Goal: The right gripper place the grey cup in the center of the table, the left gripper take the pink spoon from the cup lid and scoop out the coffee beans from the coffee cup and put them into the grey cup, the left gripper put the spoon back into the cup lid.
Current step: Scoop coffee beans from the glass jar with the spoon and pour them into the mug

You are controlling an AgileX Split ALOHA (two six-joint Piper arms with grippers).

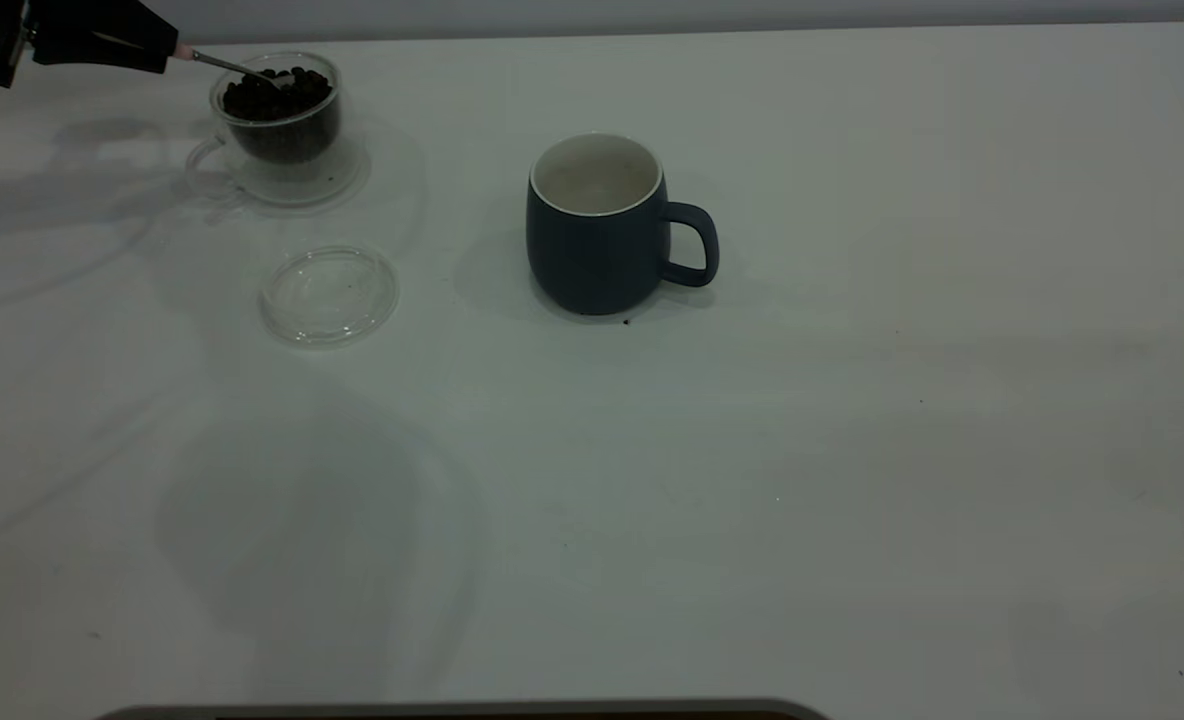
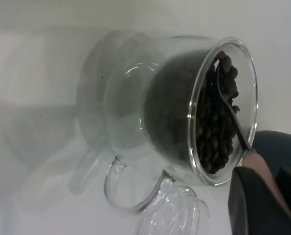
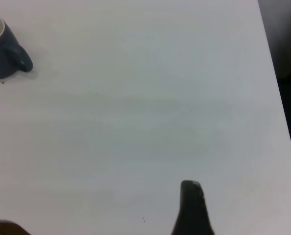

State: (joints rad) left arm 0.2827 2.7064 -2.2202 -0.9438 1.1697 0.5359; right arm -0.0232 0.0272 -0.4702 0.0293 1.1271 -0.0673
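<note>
The glass coffee cup [image 1: 282, 125] full of coffee beans [image 1: 277, 95] stands at the far left of the table. My left gripper [image 1: 164, 50] is just left of its rim, shut on the pink spoon [image 1: 185, 52]. The spoon's metal stem slants down over the rim, and its bowl is among the beans [image 2: 216, 127]. In the left wrist view the pink handle [image 2: 258, 169] sits between the dark fingers [image 2: 253, 205]. The empty grey cup [image 1: 597, 235] stands upright mid-table, handle to the right. The clear cup lid [image 1: 329, 295] lies empty in front of the coffee cup. My right gripper [image 3: 191, 210] hovers over bare table, far from the grey cup [image 3: 1, 49].
The coffee cup has a double wall of clear glass. A single stray bean speck [image 1: 626, 321] lies at the grey cup's base. The table's right edge [image 3: 277, 98] runs near the right gripper.
</note>
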